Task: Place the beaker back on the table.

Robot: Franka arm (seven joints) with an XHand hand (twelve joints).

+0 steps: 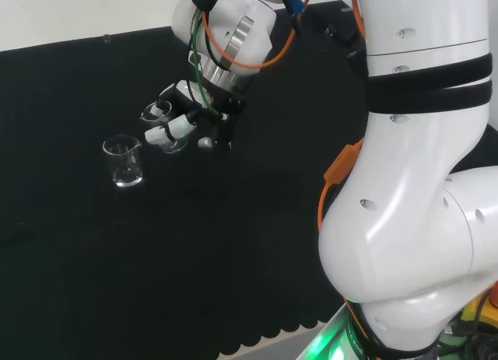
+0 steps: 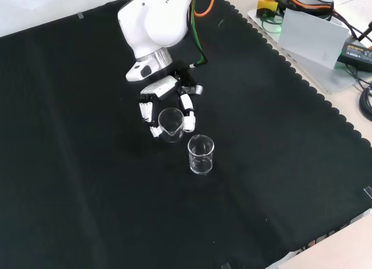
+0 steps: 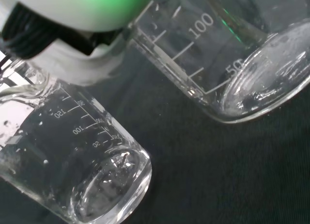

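Hand, black and white, curled round a clear glass beaker, fingers on one side of the wall and thumb on the other. Held beaker cylindrical, thin-walled, round-rimmed, with white graduation marks up the side; base thick, round and glinting in the wrist view. Whether that base touches the cloth cannot be told. A second beaker, same clear glass and same straight-sided shape, upright on the cloth, free of the hand. In the front view, second beaker just beside the held one, lower and to its right, with a narrow gap between. In the head view, second beaker to the left of the held beaker and slightly nearer. In the wrist view, second beaker with droplets clinging to its inner wall and printed scale lines near its base. Cloth matte black, finely woven, scalloped along its edge right of the held beaker in the front view. Arm link smooth glossy white, rounded, directly above the held beaker in the front view, orange and green cables along it.
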